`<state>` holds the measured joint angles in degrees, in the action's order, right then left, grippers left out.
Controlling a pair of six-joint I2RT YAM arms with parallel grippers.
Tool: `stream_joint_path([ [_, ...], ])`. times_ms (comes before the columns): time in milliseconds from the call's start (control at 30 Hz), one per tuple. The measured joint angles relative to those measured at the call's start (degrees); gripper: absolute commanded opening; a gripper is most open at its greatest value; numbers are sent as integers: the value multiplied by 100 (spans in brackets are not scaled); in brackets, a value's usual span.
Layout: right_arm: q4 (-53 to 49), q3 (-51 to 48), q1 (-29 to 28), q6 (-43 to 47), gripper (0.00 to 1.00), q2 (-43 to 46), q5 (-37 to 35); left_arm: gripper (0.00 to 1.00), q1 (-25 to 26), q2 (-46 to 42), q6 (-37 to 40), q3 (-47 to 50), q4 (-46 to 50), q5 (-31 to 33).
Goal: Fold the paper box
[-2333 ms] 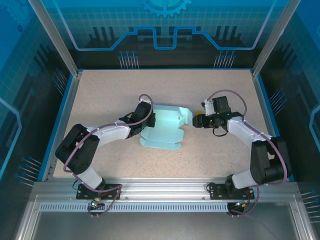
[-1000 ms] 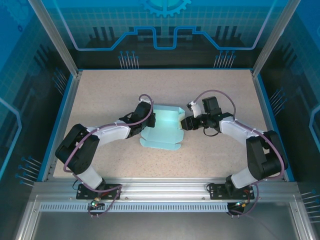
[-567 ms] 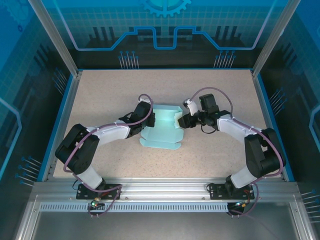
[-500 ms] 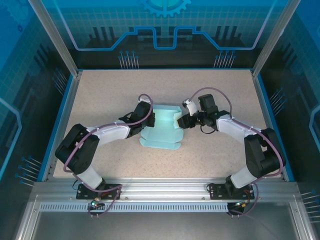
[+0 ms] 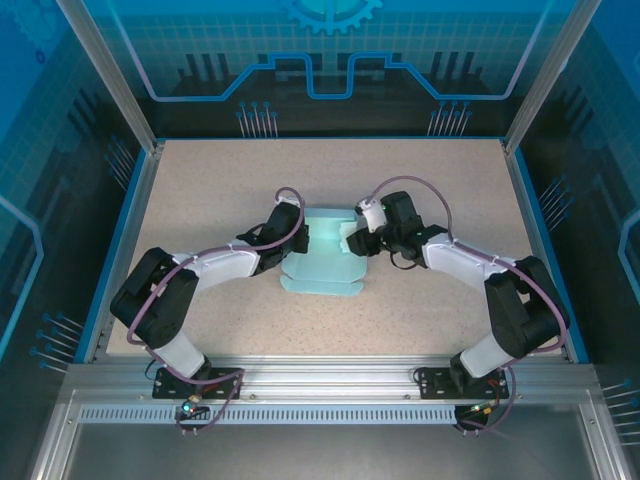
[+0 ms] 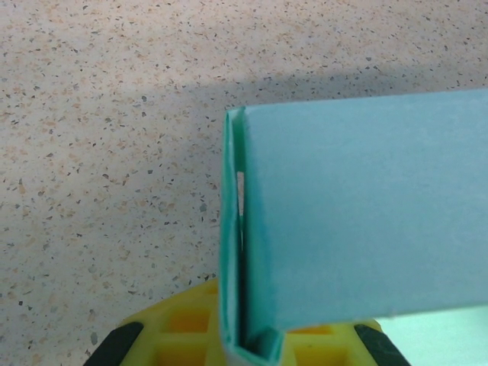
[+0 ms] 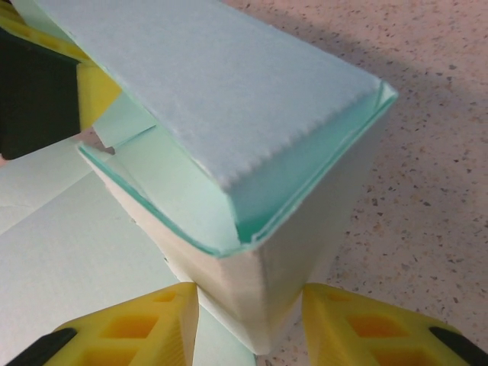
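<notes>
Card walls stand up on three sides of the paper box (image 5: 322,262), a pale blue, half-made shell lying at the middle of the table (image 5: 430,170). Its hollow holds its own flaps, folded in against the floor panel; in the right wrist view one doubled wall (image 7: 229,114) leans over that hollow.

A couple of seconds back the right-hand flap lay flat, reaching out toward the table's right side, with the right gripper (image 5: 358,238) at its tip. Since then that arm has swung in toward the table's middle and the flap has come up and folded inward. The left arm and the box's left wall have not shifted.

At the left of the table's middle, the left gripper (image 6: 248,343) is clamped tight on the upright left wall (image 6: 366,221), the card pinched between its yellow fingers. The right gripper (image 7: 252,320) stands partway apart, not yet closed onto the raised corner, which sits between its fingers.
</notes>
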<state>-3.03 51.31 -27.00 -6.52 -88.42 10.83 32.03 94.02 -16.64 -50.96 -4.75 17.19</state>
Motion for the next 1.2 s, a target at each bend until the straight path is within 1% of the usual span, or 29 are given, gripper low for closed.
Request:
stream_joint_path([
  [333, 50, 68, -396, -402, 38, -155, -1128, 5, 2, 0, 0, 9, 13, -9],
  [633, -208, 466, -675, -704, 29, -520, -2100, 5, 2, 0, 0, 11, 44, -4],
  [800, -413, 708, -776, -872, 23, -741, -2553, 5, 2, 0, 0, 11, 61, -7],
  [900, -595, 881, -861, -931, 22, -863, -2872, 5, 2, 0, 0, 11, 59, -7],
  [1200, -1346, 1517, -1259, -1150, 17, -1268, -4105, 5, 2, 0, -70, 24, 44, -7],
])
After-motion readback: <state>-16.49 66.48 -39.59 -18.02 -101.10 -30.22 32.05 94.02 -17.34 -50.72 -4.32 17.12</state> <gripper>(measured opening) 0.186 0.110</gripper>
